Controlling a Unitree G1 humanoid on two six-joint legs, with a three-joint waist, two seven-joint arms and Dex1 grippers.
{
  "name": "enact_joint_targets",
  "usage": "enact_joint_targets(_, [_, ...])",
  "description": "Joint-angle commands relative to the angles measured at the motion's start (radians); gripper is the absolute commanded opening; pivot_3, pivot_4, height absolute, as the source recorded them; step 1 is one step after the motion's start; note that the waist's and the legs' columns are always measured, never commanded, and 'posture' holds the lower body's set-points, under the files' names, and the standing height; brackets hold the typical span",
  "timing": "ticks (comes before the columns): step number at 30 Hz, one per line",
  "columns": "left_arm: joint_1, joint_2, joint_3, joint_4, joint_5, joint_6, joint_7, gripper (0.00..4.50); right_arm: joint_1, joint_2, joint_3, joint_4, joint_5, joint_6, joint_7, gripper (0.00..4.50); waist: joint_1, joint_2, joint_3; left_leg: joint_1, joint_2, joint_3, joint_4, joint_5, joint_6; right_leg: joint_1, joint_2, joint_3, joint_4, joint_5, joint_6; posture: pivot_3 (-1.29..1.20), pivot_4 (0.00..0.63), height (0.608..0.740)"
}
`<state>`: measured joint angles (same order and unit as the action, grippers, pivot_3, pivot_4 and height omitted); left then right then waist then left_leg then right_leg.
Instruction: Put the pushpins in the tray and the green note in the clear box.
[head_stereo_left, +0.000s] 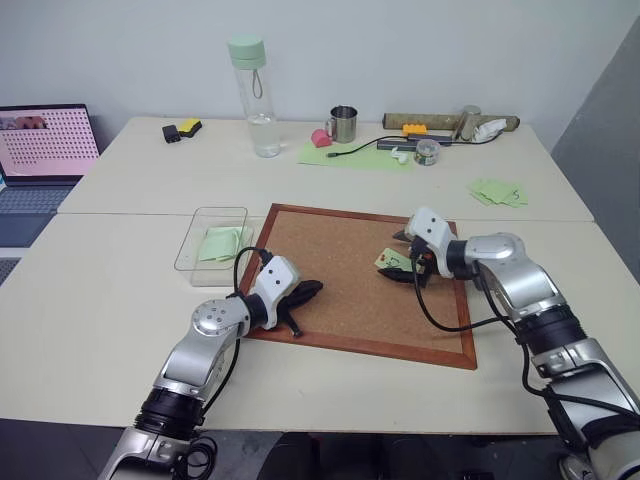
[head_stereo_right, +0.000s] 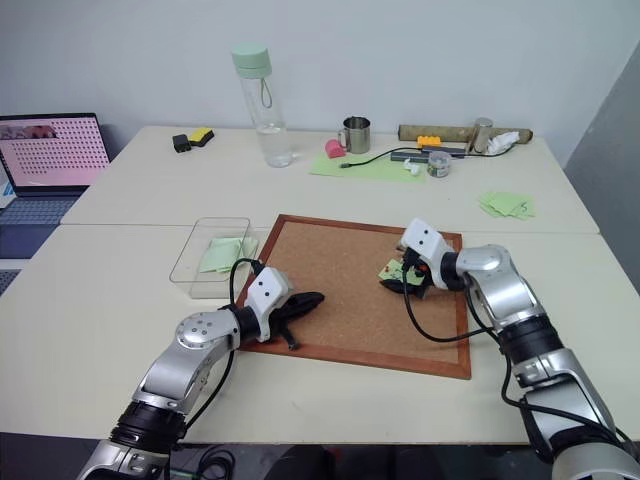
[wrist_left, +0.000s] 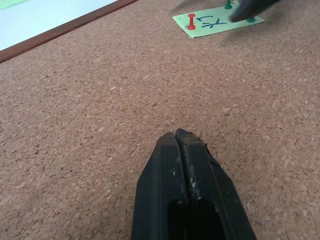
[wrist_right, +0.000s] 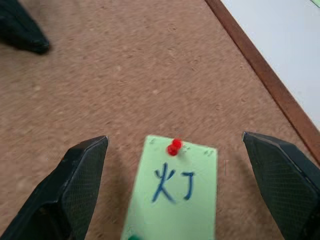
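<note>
The only writing I can read is on the green note pinned to the cork board: dark blue handwritten strokes that look like the Chinese character 灯. The laptop screen shows a pink grid too small to read.

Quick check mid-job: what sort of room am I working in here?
Probably an office or lab work area: pale tables pushed together against a plain wall, an open laptop at one side, and a corkboard laid flat with a water bottle and metal mug behind it.
</note>
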<state>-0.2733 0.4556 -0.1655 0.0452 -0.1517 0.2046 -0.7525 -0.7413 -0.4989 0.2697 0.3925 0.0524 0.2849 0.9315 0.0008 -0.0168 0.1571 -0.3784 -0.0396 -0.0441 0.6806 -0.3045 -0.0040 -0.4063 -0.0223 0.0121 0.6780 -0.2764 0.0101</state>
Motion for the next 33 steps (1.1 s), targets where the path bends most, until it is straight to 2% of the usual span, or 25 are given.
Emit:
enact_joint_targets(1, [0.032,-0.001,-0.017,-0.012,0.019,0.016,0.001,0.02,-0.044,0.022,-0.012,0.083,-0.023,-0.065,-0.007,4.50,-0.002,0.000,0.000,0.000,0.000,0.000,0.000,0.000,0.000,0.000,0.000,0.000,0.000,0.000,0.000,0.00,0.150,0.740])
enact_joint_targets(2, [0.034,-0.001,-0.017,-0.015,0.020,0.017,0.003,0.02,-0.048,0.027,-0.014,0.096,-0.026,-0.075,-0.005,4.50,-0.002,0.000,0.000,0.000,0.000,0.000,0.000,0.000,0.000,0.000,0.000,0.000,0.000,0.000,0.000,0.00,0.150,0.740])
enact_joint_targets(5, [0.043,-0.004,-0.011,-0.027,0.018,0.025,0.013,0.00,-0.051,0.039,-0.020,0.123,-0.033,-0.098,-0.003,4.07,-0.003,0.000,0.000,0.000,0.000,0.000,0.000,0.000,0.000,0.000,0.000,0.000,0.000,0.000,0.000,0.00,0.150,0.740])
enact_joint_targets(7, [0.047,-0.003,-0.011,-0.033,0.018,0.029,0.017,0.00,-0.056,0.049,-0.023,0.148,-0.036,-0.112,-0.004,3.55,-0.004,0.000,0.000,0.000,0.000,0.000,0.000,0.000,0.000,0.000,0.000,0.000,0.000,0.000,0.000,0.00,0.150,0.740])
enact_joint_targets(25, [0.059,-0.001,-0.003,-0.048,0.019,0.043,0.027,0.00,-0.071,0.072,-0.034,0.213,-0.041,-0.133,0.030,0.08,-0.005,0.000,0.000,0.000,0.000,0.000,0.000,0.000,0.000,0.000,0.000,0.000,0.001,0.000,0.000,0.00,0.150,0.740])
enact_joint_targets(33, [0.062,-0.008,-0.005,-0.039,0.023,0.047,0.039,0.00,-0.062,0.072,-0.043,0.174,-0.026,-0.110,0.049,0.03,-0.005,0.000,0.000,0.000,0.000,0.000,0.000,0.000,0.000,0.000,0.000,0.000,0.001,0.000,0.000,0.00,0.150,0.740])
